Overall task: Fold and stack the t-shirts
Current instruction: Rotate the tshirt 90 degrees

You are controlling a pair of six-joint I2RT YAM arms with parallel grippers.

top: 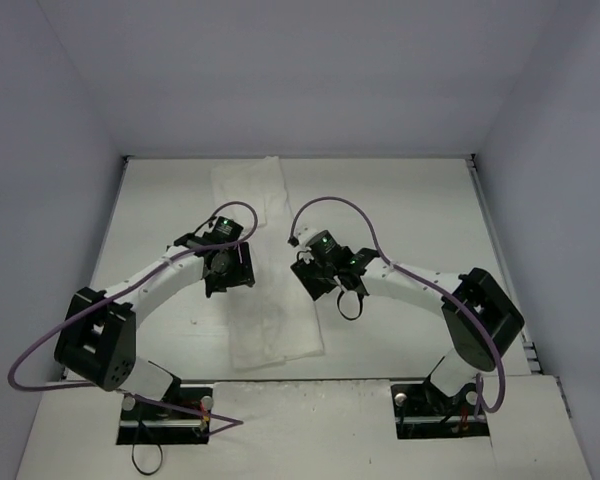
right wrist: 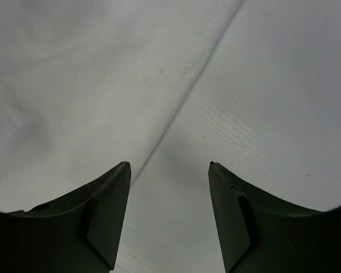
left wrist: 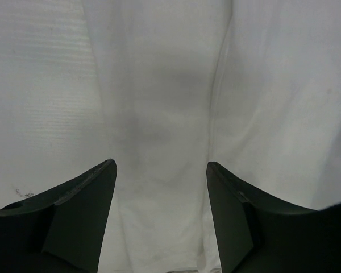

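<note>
I get soft, even overhead light, no glare. White shirt [top: 270, 335] on white table [top: 410, 200] reads low-contrast. Wrist views show faint grey shadows and near-black fingers [left wrist: 62, 227].

Bare table [top: 420, 210] lies open either side of the t-shirt [top: 276, 338], walls [top: 60, 120] hem three sides, and the left arm [top: 150, 283] and right arm [top: 410, 285] crowd the middle.

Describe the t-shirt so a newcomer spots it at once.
Start at the white table, seen from above. Between the left arm and right arm lies the t-shirt, a long white strip running from the far edge toward the bases. It is the only soft, creased thing there.
</note>
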